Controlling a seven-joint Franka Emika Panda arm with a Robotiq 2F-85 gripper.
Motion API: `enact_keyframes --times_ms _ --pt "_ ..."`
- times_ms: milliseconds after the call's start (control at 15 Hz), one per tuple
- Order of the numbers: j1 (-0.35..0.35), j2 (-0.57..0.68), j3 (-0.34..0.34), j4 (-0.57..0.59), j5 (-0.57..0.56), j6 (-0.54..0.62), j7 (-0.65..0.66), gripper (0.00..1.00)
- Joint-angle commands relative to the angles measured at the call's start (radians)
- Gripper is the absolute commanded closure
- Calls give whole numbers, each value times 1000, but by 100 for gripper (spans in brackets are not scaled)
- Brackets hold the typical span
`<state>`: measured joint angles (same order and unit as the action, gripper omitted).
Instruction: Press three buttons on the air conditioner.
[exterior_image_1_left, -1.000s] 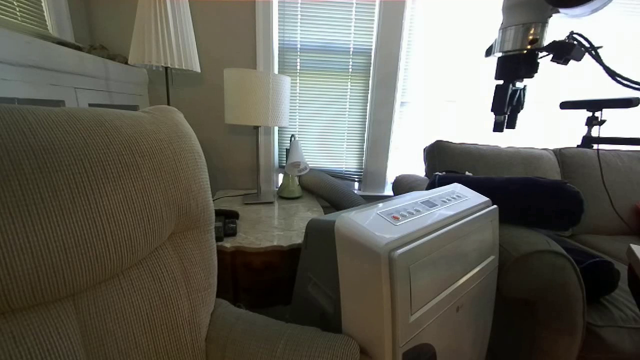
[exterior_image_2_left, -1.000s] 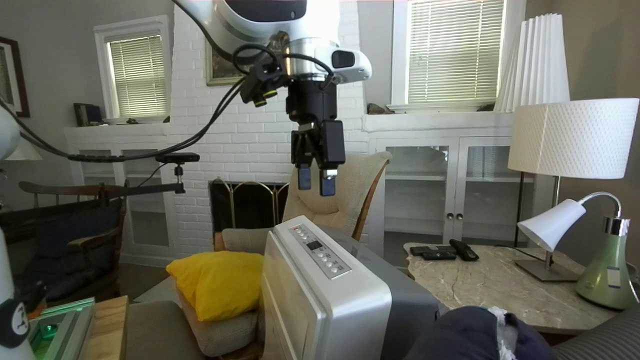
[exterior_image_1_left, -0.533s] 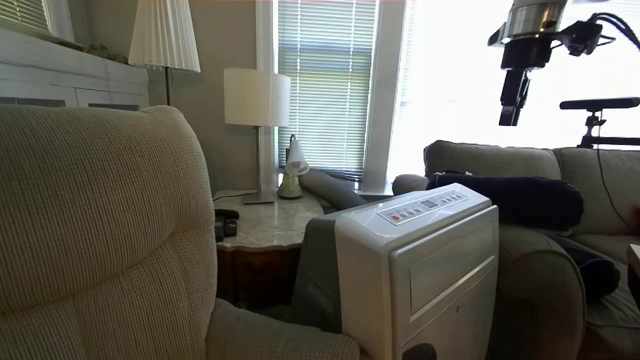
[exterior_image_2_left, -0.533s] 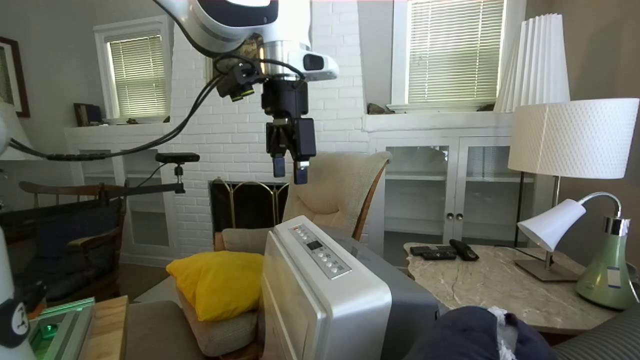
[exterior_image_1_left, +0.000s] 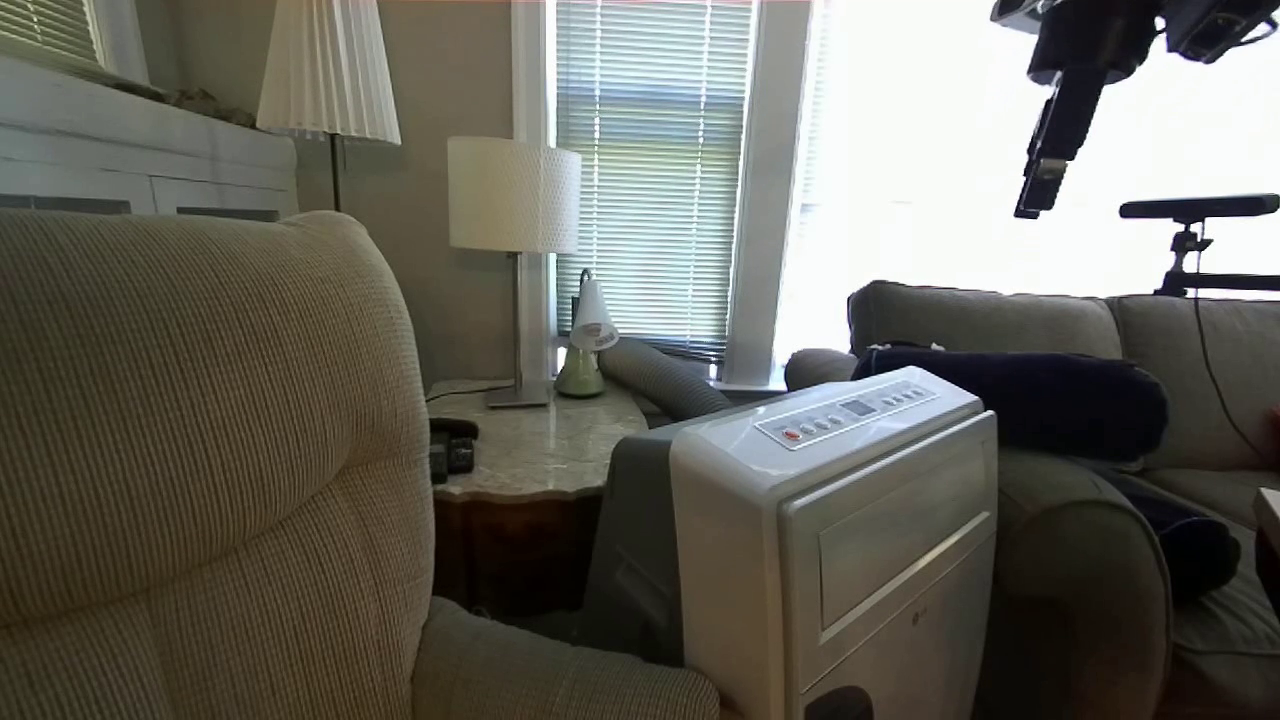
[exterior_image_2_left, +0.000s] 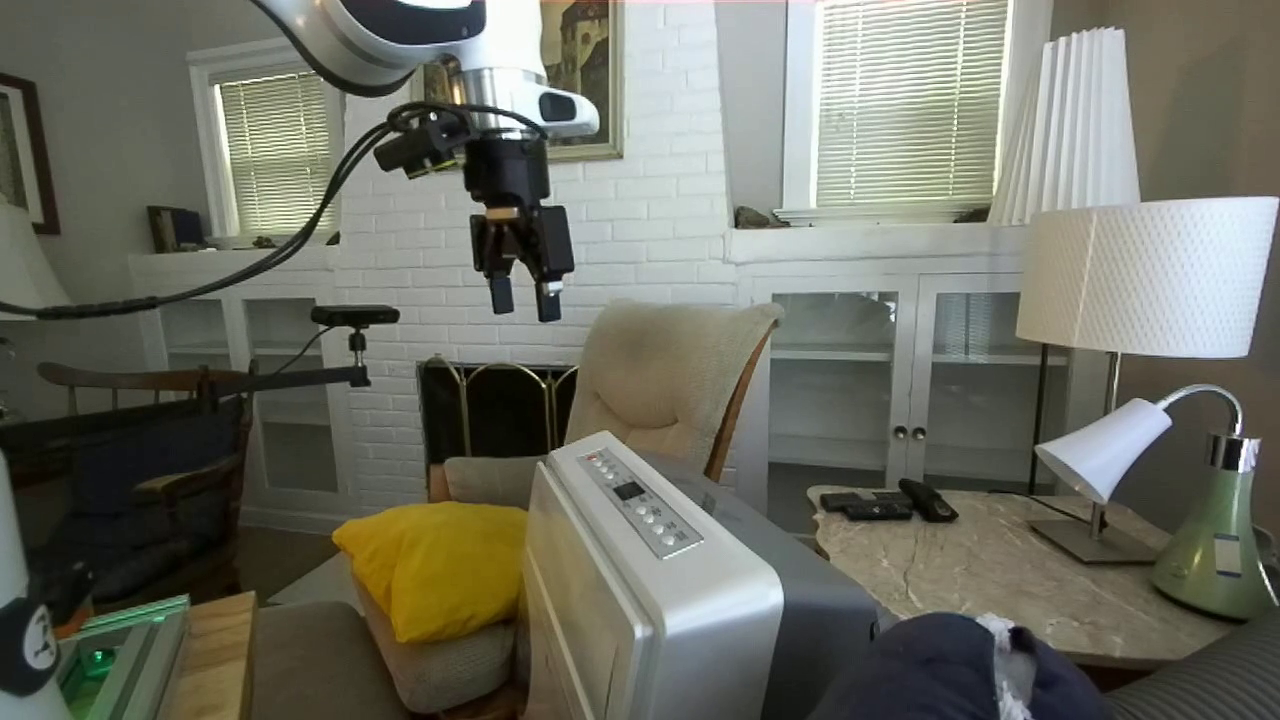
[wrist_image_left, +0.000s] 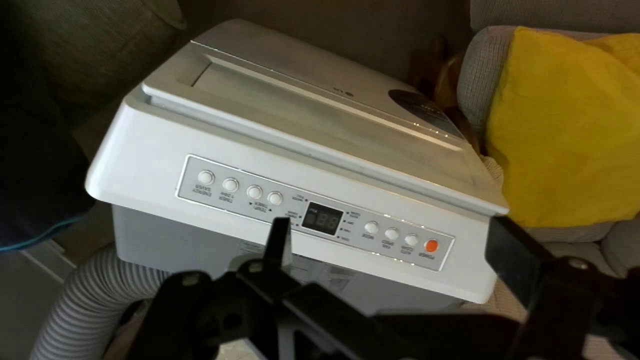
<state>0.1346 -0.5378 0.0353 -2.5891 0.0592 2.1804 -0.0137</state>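
**Portable air conditioner (exterior_image_1_left: 840, 540) between armchair (exterior_image_1_left: 220, 430) and sofa (exterior_image_1_left: 1080, 560), pincer (exterior_image_2_left: 525, 303) spread above it**

The white portable air conditioner stands upright between the beige armchair and the grey-brown sofa, and a grey control panel (wrist_image_left: 290, 207) runs along its top. In the wrist view (where the lettering on the panel reads upside down), four white buttons (wrist_image_left: 230, 185) lie to the left of a dark display (wrist_image_left: 322, 218); three more white buttons (wrist_image_left: 391, 233) and an orange power button (wrist_image_left: 430, 245) lie to its right. The pincer is above the unit and well apart from it: its two fingers (wrist_image_left: 517, 262) stand wide apart, and nothing is gripped between them. The white robot arm (exterior_image_2_left: 515, 45) bearing it extends down from the top edge in an exterior view. A ribbed grey hose (exterior_image_1_left: 665, 378) slants behind the unit toward a window (exterior_image_1_left: 650, 180). At the rear side stands the stone-topped table (exterior_image_1_left: 555, 445), which bears a drum-shaded table lamp (exterior_image_1_left: 515, 195), a gooseneck lamp (exterior_image_2_left: 1210, 550) with a green base, black remote controls (exterior_image_2_left: 878, 511) and a cordless phone (exterior_image_2_left: 927, 498). A yellow cushion (exterior_image_2_left: 440, 565) lies near the unit on an upholstered seat (exterior_image_2_left: 465, 662), and a dark blue bolster (exterior_image_1_left: 1030, 400) rests on the sofa. Farther out, a fire screen (exterior_image_2_left: 505, 410) stands at the foot of a white brick wall (exterior_image_2_left: 660, 230).
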Motion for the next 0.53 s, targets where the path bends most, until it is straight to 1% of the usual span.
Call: enact_keyframes --times_ms 0,200,467 --pt "51 -65 32 -12 43 -16 -31 0" --pt "89 -50 65 16 56 -1 -10 0" --pt "110 -3 99 57 79 20 23 0"
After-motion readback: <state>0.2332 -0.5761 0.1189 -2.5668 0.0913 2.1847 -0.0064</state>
